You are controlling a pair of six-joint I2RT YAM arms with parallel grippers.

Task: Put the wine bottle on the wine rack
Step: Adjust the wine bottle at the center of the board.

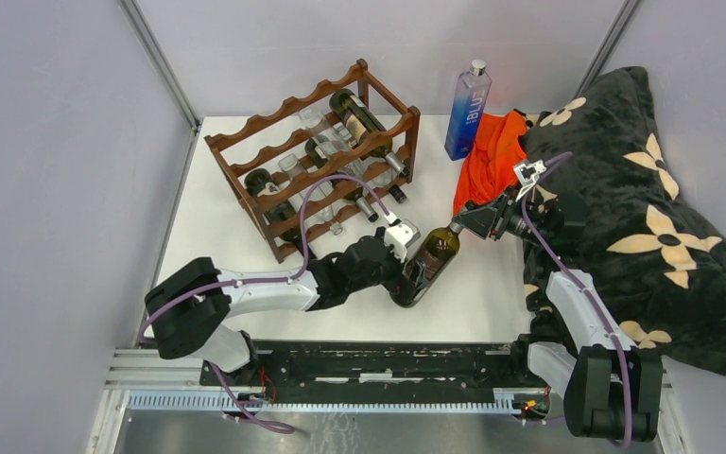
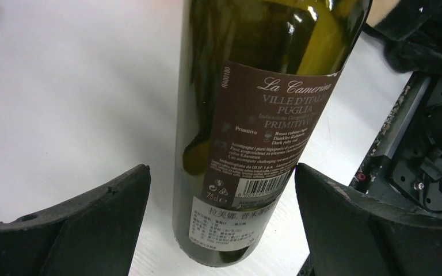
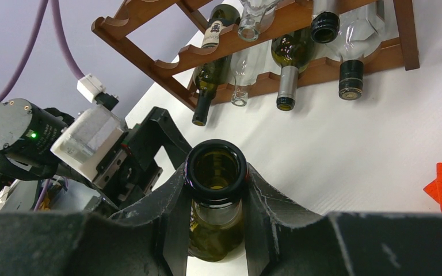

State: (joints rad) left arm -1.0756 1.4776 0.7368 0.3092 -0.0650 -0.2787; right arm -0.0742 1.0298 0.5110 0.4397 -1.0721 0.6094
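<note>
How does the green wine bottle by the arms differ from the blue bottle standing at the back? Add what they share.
The wine bottle is dark green and uncapped; the blue bottle has a silver cap. The wine bottle is tipped over, its neck clamped in the right end effector; the blue bottle stands upright, untouched. Both are off the wine rack.

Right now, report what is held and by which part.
Dark green glass wine bottle, neck clamped in the right jaws; left jaws open around its base.

I count one reddish-brown wooden wine rack (image 1: 413, 142), six racked bottles (image 3: 286, 86), one green glass wine bottle (image 1: 432, 255), one tall blue bottle (image 1: 467, 115).
</note>
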